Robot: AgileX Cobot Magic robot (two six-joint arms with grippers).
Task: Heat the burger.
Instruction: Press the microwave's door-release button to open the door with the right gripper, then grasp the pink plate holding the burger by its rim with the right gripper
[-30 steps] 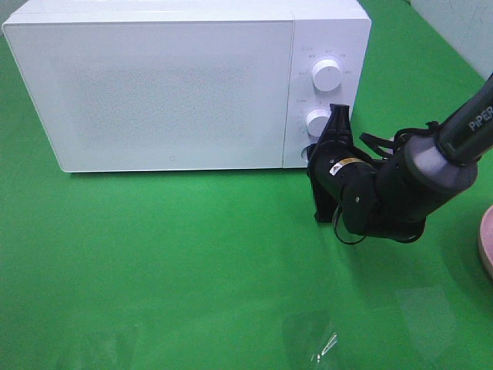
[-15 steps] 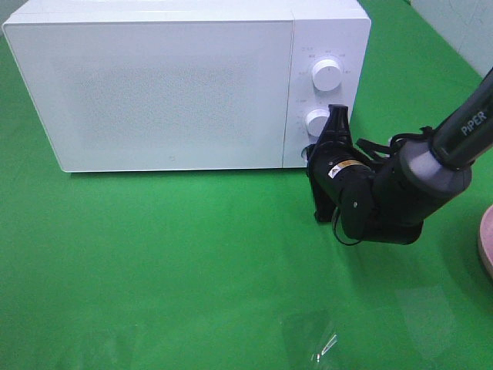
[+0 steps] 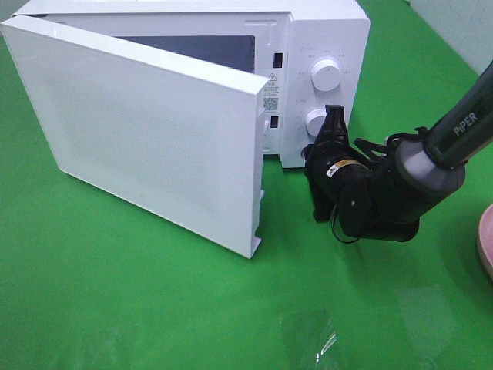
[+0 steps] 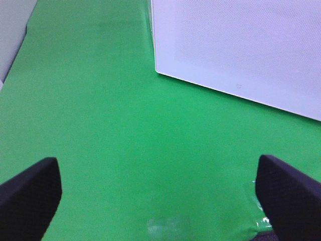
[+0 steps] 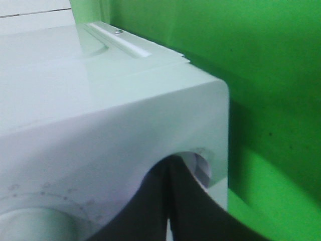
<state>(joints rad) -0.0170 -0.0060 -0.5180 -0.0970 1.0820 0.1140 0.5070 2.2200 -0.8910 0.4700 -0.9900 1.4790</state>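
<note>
Far left, the left hand point(image 4: 160, 201) only shows in its own wrist cam. Its fingers are spread wide apart with nothing between them, hovering over the green desk point(image 3: 154, 308) just in front of the microwave door point(image 3: 146, 139). That door stands open, hinged on the left, with its free edge angled out toward the front. Behind it you can see a strip of dark inside the microwave point(image 3: 323, 31). The control panel has an upper knob point(image 3: 326, 75) and a lower knob point(image 3: 316, 122). The right hand point(image 3: 337, 114) has its fingers pressed together, tip right up against the door button below the lower knob, holding nothing. At the right edge is a sliver of a pink plate point(image 3: 486, 239). The burger isn't in any view, so I can't tell where it is.
</note>
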